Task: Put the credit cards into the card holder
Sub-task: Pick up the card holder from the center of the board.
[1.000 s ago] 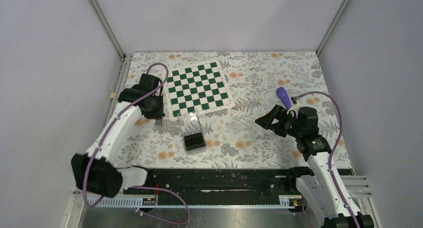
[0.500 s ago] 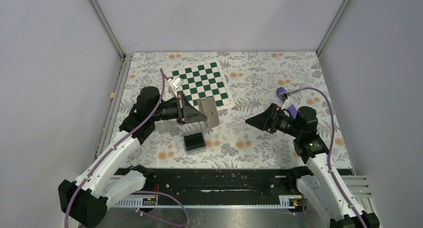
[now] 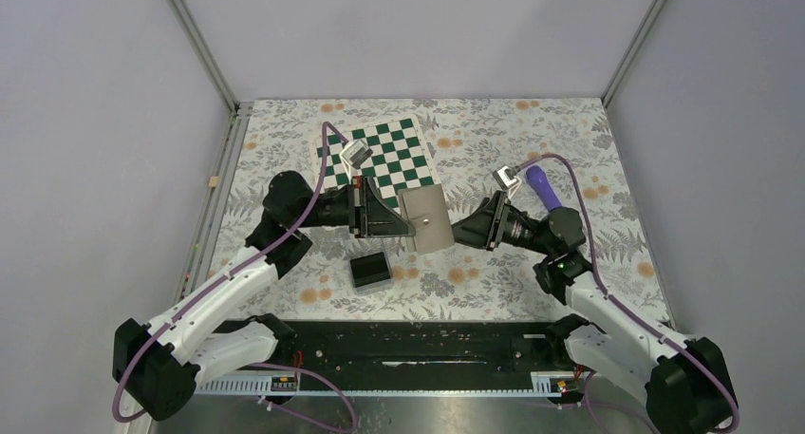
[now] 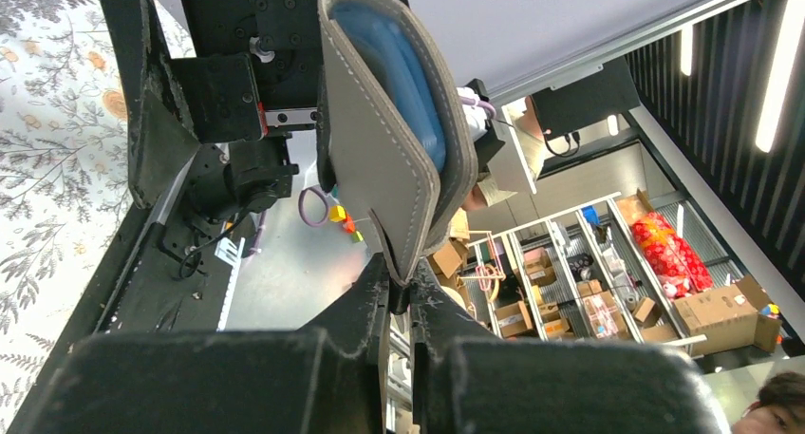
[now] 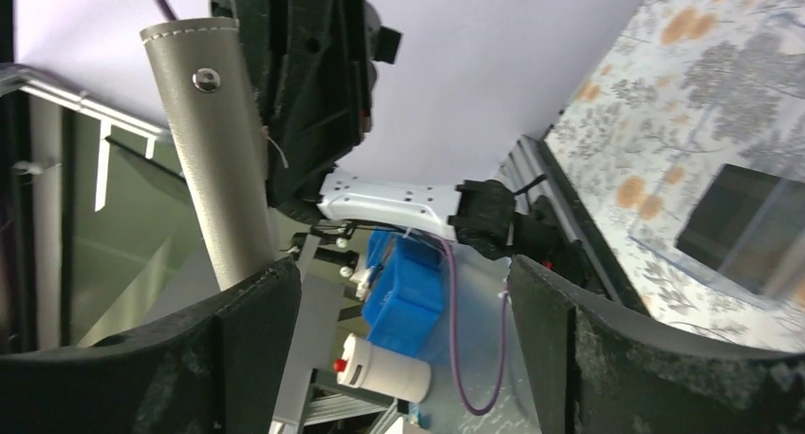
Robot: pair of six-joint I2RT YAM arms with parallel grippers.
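My left gripper [image 3: 403,227] is shut on the left edge of a taupe folding wallet [image 3: 423,217] and holds it level above the table. Its light-blue inside [image 4: 399,64] shows in the left wrist view, with the jaws pinched on the wallet [image 4: 380,168] at its open edges, opposite the fold. My right gripper [image 3: 458,233] is open just right of the wallet. The wallet [image 5: 214,159] is at the outer side of one finger [image 5: 247,339], not between the two. The clear card holder [image 3: 377,251] lies on the table below, with black credit cards [image 3: 370,270] at its near end; both show again as the holder [image 5: 664,255] and the cards [image 5: 745,227].
A green-and-white chessboard mat [image 3: 380,159] lies at the back of the floral tablecloth. A purple object [image 3: 539,182] lies behind my right arm. Grey walls close in the sides and back.
My left arm lifted the wallet and carried it right, behind the card holder. My right gripper swung left up to the wallet's edge, and its jaws narrowed a little.
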